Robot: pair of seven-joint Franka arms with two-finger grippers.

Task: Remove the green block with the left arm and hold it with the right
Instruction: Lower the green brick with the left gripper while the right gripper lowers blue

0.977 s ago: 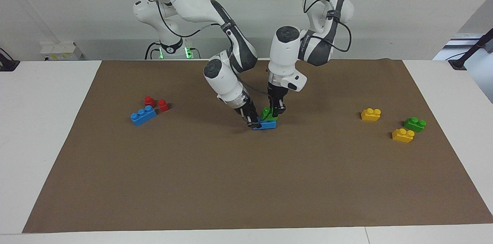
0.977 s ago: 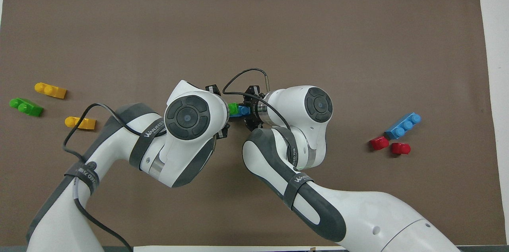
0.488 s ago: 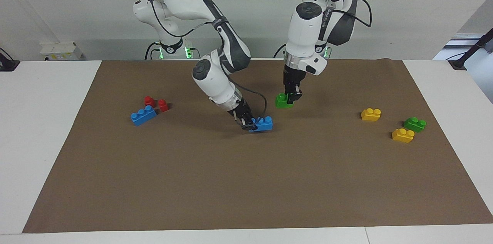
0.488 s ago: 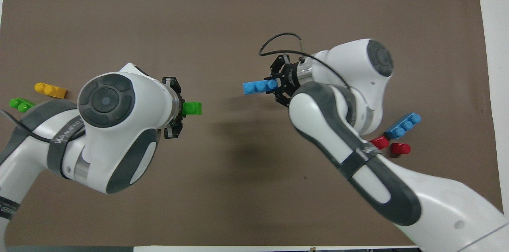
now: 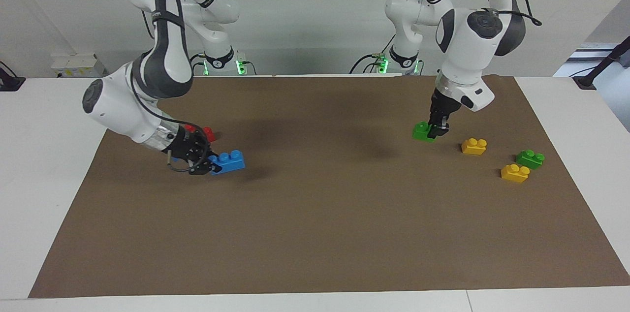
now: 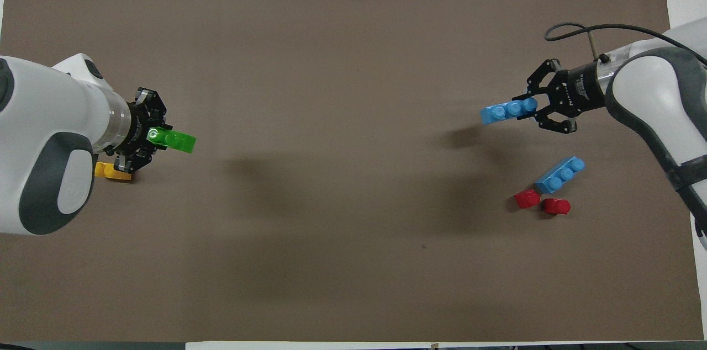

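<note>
The green block (image 5: 422, 132) (image 6: 177, 141) hangs above the brown mat (image 5: 315, 213) with my left gripper (image 5: 438, 131) (image 6: 152, 136) shut on one end of it, over the left arm's end of the table beside a yellow block (image 5: 474, 146). My right gripper (image 5: 210, 164) (image 6: 539, 109) is shut on the end of a longer blue brick (image 5: 229, 161) (image 6: 507, 111), held well above the mat over the right arm's end. The two held pieces are far apart.
A second green block (image 5: 530, 158) and another yellow block (image 5: 515, 173) lie at the left arm's end. A loose blue brick (image 6: 559, 174) and two red blocks (image 6: 527, 199) (image 6: 556, 206) lie below the right arm.
The green block came off the blue brick at mid-table. My left gripper carried it to the left arm's end; my right gripper carried the blue brick to the right arm's end.
</note>
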